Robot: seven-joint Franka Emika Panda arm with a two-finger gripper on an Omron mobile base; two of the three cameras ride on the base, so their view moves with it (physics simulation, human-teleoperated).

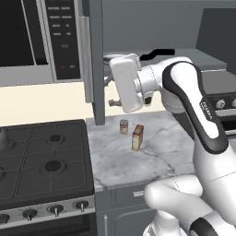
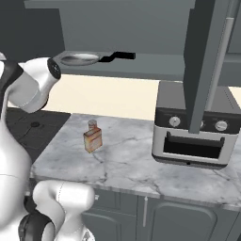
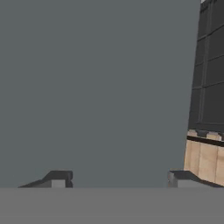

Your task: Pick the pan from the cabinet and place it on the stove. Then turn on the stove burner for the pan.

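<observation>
While the pan [image 2: 81,59] sits on the cabinet [image 2: 155,63] shelf with its black handle pointing right, the gripper [image 3: 118,177] faces a flat grey panel, fingers spread wide and empty. Best approach, I judge — swing around the open door [image 1: 97,60], then come level at the handle.

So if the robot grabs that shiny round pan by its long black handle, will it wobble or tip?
Probably a little. The shiny round steel frying pan sits flat on the grey cabinet shelf, and its bent black handle sticks out to one side, so the bowl would likely sag when lifted by that end. It looks stiff, not floppy. The smooth metal might slide easily if pushed.
</observation>
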